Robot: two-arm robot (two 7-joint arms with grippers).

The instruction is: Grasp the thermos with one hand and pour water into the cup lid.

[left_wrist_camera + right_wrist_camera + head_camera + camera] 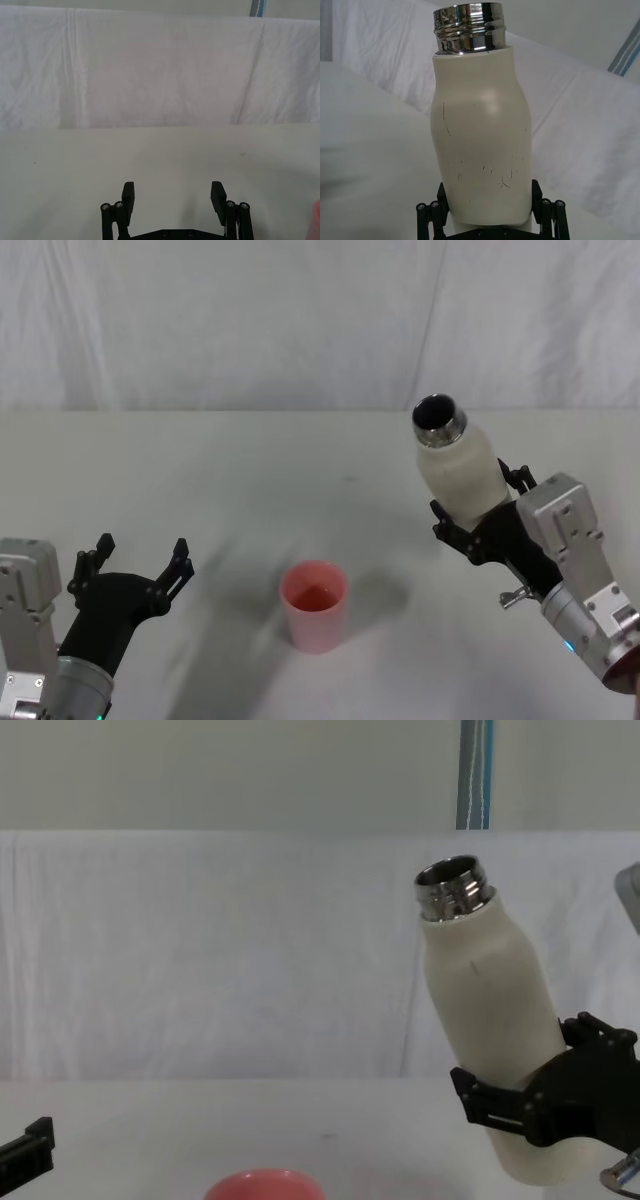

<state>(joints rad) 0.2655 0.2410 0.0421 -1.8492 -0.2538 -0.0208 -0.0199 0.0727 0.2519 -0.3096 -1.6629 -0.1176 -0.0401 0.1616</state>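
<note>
My right gripper (478, 522) is shut on the lower body of the cream-white thermos (460, 465), holding it up off the table. The thermos (488, 1045) leans a little to the left, its open steel neck (453, 888) pointing up and left. Close up, the thermos (481, 140) fills the space between the right gripper's fingers (431, 215). The salmon-pink cup lid (314, 604) stands upright on the table, left of and nearer than the thermos; its rim (264, 1187) peeks up at the bottom of the chest view. My left gripper (140, 565) rests open at the near left, holding nothing.
The white table (250, 480) runs back to a white cloth backdrop (300, 320). Bare table lies between the cup lid and the left gripper (175, 195).
</note>
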